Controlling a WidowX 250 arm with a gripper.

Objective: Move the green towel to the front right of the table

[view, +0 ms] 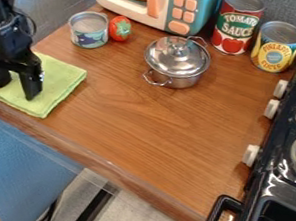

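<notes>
"Where's the towel?"
"Lying at the table's front left, right under the claw."
"Has the claw got it?"
"No, its fingers stand well apart, holding nothing."

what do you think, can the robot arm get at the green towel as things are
Probably yes: the gripper is right over the towel with its fingers apart, and nothing else lies on the cloth. The small can stands off its far edge.
</notes>
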